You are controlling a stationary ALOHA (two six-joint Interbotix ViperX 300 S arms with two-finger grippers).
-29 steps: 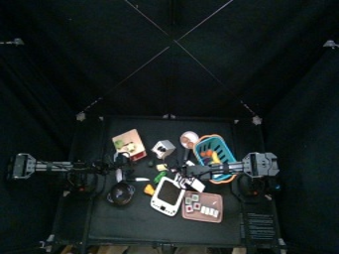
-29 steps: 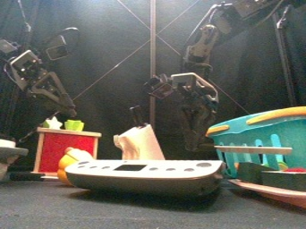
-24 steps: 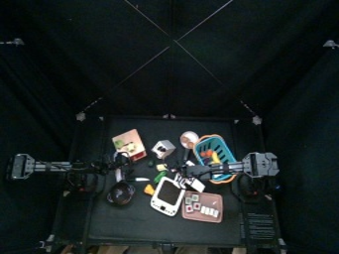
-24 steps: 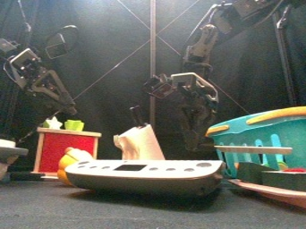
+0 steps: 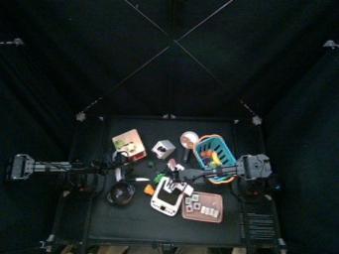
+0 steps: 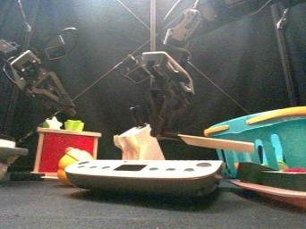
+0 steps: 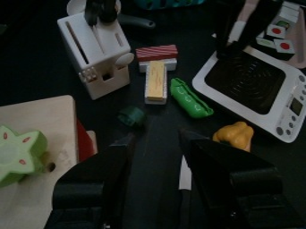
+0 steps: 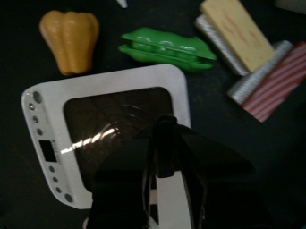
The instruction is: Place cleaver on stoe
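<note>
My right gripper is shut on the cleaver, whose pale blade sticks out level to the right, above the white stove with its black cooking plate. In the right wrist view the cleaver shows edge-on between the jaws, directly over the stove. From above, the right gripper hangs at the stove's far edge. My left gripper is open and empty, held over the table left of the stove.
A teal basket stands right of the stove. A white toaster, a green pea pod, an orange pepper and a striped block lie behind the stove. A red box stands at the left.
My right gripper has moved left with the cleaver, from near the basket to over the stove; the blade now shows level. The left arm has not moved.
</note>
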